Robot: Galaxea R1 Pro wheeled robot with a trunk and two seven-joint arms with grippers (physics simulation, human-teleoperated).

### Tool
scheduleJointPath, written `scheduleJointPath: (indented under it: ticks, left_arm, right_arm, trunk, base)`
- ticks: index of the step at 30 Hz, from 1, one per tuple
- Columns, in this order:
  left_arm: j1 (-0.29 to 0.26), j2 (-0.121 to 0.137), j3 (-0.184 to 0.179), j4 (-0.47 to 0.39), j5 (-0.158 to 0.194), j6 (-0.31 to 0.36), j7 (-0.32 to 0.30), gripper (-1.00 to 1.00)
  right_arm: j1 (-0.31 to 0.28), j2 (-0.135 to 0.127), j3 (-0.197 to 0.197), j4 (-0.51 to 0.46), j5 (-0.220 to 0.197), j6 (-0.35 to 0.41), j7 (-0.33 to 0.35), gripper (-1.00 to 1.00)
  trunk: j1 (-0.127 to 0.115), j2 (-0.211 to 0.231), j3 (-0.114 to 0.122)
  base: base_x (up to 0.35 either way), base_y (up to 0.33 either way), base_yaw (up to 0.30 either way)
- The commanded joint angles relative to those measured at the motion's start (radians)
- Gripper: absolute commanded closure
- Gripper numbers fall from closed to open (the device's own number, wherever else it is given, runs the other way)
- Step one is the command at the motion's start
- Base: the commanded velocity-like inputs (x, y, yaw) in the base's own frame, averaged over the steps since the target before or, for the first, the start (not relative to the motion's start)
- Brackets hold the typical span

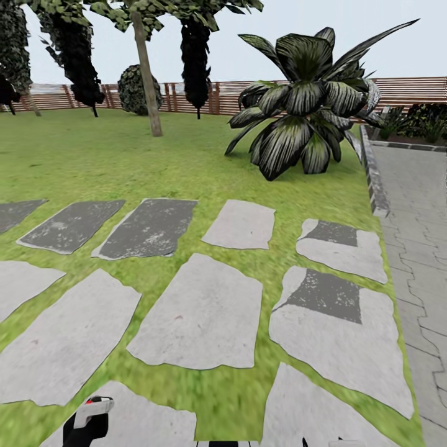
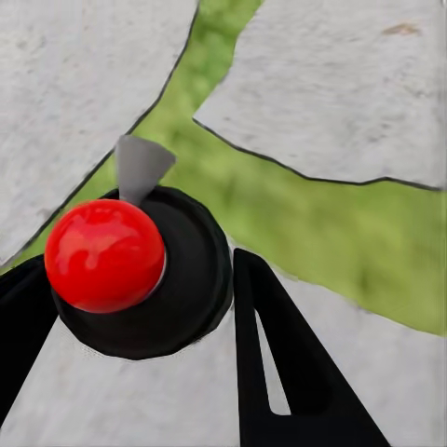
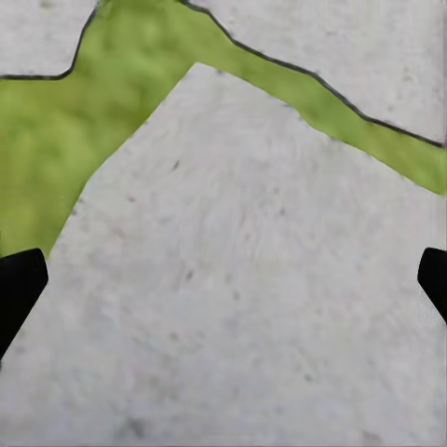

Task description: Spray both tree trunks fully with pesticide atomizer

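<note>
Two black fingers [image 2: 279,372] of the left gripper [image 2: 140,317] clamp the pesticide atomizer [image 2: 149,270], its red cap between them above pale stepping stones [image 2: 335,84]. Right gripper [image 3: 223,279] spread wide over stone. One pale tree trunk [image 1: 148,74] stands far ahead on the lawn [image 1: 93,161].

Stepping stones [image 1: 205,316] lie in rows across the grass; those at 9 to 10 o'clock, such as one dark slab [image 1: 149,228], are darker grey. A broad-leaved striped plant [image 1: 304,105] stands at 1 o'clock. A raised kerb [image 1: 372,174] runs beside it, bordering a paved path [image 1: 416,248] at 3 o'clock. A round shrub [image 1: 132,90] sits at 11 o'clock, near black cone-shaped cypresses [image 1: 196,56].
</note>
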Motion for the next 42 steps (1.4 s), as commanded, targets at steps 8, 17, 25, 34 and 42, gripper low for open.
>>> scheduleJointPath:
  ticks: [8,17,25,34,42]
  left_arm:
    - [-0.001,-0.005,0.009,-0.003,-0.001,0.0,-0.009,1.0]
    - [-0.001,-0.005,0.01,-0.003,-0.001,0.004,-0.009,1.0]
    - [-0.001,-0.006,0.01,-0.001,-0.001,0.005,-0.009,1.0]
    - [-0.001,-0.007,0.01,0.0,-0.001,0.005,-0.009,1.0]
    - [-0.001,-0.007,0.01,0.0,-0.001,0.004,-0.009,1.0]
  right_arm:
    - [0.0,0.0,0.0,0.001,0.001,-0.003,0.0,-1.0]
    - [0.0,0.001,0.001,0.0,0.001,-0.003,0.0,-1.0]
    - [0.0,0.001,0.001,-0.001,0.001,-0.003,0.0,-1.0]
    - [0.0,0.001,0.001,-0.001,0.001,-0.003,0.0,-1.0]
    - [0.0,0.002,0.001,-0.001,0.001,-0.003,0.001,-1.0]
  trunk:
    - [-0.004,0.002,0.034]
    - [-0.008,0.004,0.074]
    - [-0.018,0.019,0.109]
    - [-0.053,0.082,0.145]
    - [-0.083,0.138,0.177]
  base:
    - [0.0,0.0,0.216]
    - [0.0,0.0,0.258]
    - [0.0,0.0,0.258]
    - [0.0,0.0,0.254]
    - [0.0,0.0,0.25]
